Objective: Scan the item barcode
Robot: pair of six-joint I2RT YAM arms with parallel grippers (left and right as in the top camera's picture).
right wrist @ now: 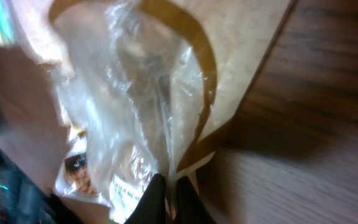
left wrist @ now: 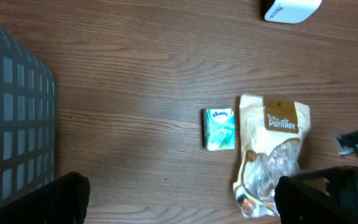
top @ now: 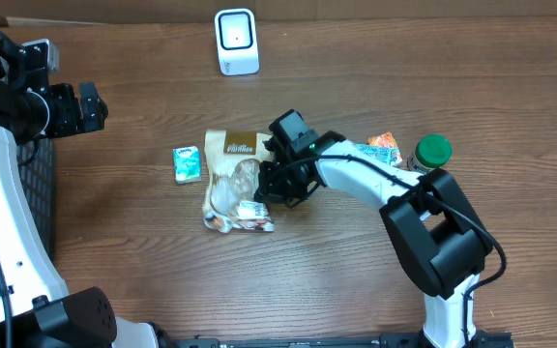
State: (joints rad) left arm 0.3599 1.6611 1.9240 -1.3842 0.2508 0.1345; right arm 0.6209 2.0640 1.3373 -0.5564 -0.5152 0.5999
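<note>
Overhead, the snack bag (top: 232, 164) lies mid-table, likely light, crinkly and slippery, its clear-film edge pinched by the right gripper (top: 280, 186), a sensible hold, while the left gripper (top: 93, 104) waits spread wide.

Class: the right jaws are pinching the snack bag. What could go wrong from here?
The right gripper has its jaws on only thin clear film at the edge of the snack bag; it may slip or tear on lifting.
Hanging from one edge, the bag could crumple, hiding any barcode from the scanner.
Swinging, it might knock the tissue pack beside it.
</note>
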